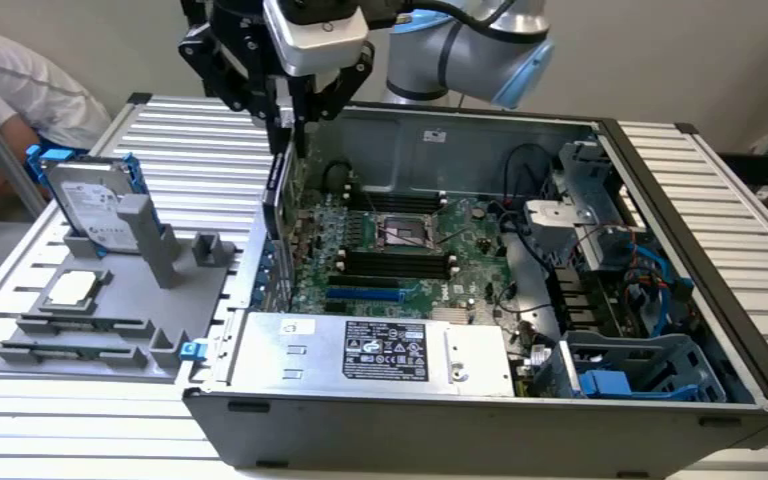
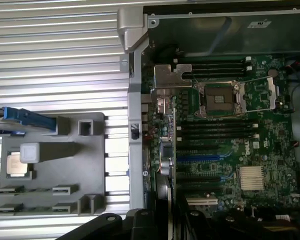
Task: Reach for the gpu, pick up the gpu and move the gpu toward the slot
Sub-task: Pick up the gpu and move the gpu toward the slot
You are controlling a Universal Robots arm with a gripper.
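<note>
I hold the gpu [image 2: 166, 150] edge-on in the closed gripper [image 1: 291, 125], carrying it above the motherboard [image 1: 404, 250]; alignment with the slot matters now.

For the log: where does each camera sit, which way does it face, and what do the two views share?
Exterior view: off the arm, raised before the open grey computer case, looking down into it; the arm and its black pincer hang above the case's far corner.
Wrist view: on the wrist, looking down along the pincer, shut on the thin green circuit-board card, seen edge-on.
Shared: the green motherboard and the grey parts holder.
</note>
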